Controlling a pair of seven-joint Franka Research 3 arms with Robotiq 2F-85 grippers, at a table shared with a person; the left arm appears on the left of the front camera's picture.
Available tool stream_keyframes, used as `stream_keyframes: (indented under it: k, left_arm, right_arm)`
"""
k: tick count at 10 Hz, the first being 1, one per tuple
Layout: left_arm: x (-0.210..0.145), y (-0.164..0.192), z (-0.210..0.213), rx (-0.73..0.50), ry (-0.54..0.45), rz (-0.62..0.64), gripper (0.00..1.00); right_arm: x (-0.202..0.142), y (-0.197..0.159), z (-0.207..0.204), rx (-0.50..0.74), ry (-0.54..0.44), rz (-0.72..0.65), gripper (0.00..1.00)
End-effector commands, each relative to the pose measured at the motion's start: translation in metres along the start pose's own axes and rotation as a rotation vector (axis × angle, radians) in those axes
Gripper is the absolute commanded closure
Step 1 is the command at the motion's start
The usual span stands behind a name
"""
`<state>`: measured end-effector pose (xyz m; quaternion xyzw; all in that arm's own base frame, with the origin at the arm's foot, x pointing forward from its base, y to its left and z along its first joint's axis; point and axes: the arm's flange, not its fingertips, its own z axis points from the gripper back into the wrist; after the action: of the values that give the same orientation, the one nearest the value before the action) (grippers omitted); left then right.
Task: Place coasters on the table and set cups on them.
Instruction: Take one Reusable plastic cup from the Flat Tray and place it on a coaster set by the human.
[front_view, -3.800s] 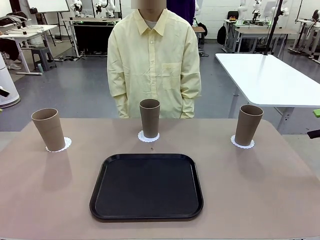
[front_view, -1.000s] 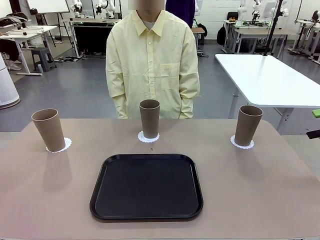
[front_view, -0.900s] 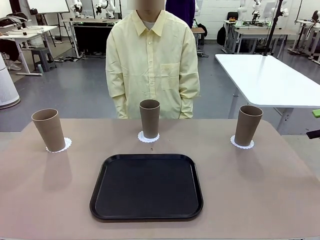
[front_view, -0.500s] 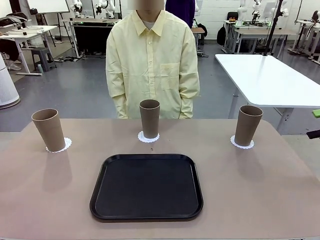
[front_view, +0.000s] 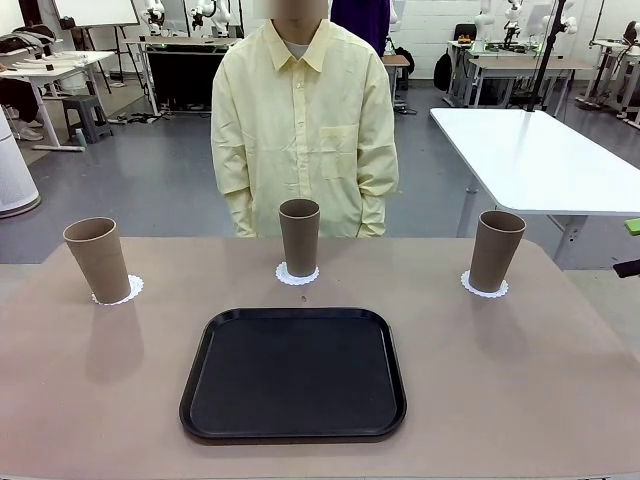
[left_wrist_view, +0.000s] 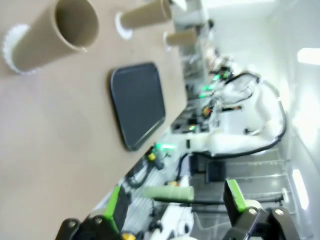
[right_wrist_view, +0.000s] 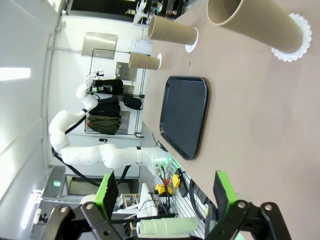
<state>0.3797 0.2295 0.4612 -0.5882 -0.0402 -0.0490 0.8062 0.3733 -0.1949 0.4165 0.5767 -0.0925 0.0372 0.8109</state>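
cups (front_view: 299, 234) set upright on coasters (front_view: 297, 274), in a row on counter (front_view: 520, 380) | tray (front_view: 293, 372) just before middle cup | left end effector (left_wrist_view: 175, 207) released, nearest cup far ahead | right end effector (right_wrist_view: 165, 195) released, likewise clear

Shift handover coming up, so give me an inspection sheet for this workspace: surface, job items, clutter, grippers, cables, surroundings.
Surface: wide beige-tan matte table, bare around the items.
Job's things: three tall tan-brown tumblers, left cup, middle cup, right cup, each upright on a white lacy paper coaster.
Clutter: empty black rounded-corner tray near the robot's side.
Grippers: left gripper open, holding nothing; right gripper open, holding nothing.
Cables: nothing seen on the table.
Surroundings: person in a pale yellow shirt at the far edge; white rectangular table behind right.
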Motion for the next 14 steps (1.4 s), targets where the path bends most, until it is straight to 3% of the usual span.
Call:
stream_keyframes:
  k: [1,6,14]
  left_arm:
    - [0.013,0.008,0.036,-0.017,0.009,-0.006,0.0]
    - [0.005,0.023,0.084,-0.017,-0.05,-0.009,0.0]
    - [-0.001,0.023,0.085,0.01,-0.059,0.009,0.0]
  right_arm:
    - [0.0,0.001,0.0,0.004,0.001,0.001,0.0]
    - [0.0,0.001,0.0,0.004,0.001,0.001,0.0]
    - [0.0,0.001,0.0,0.004,0.001,0.001,0.0]
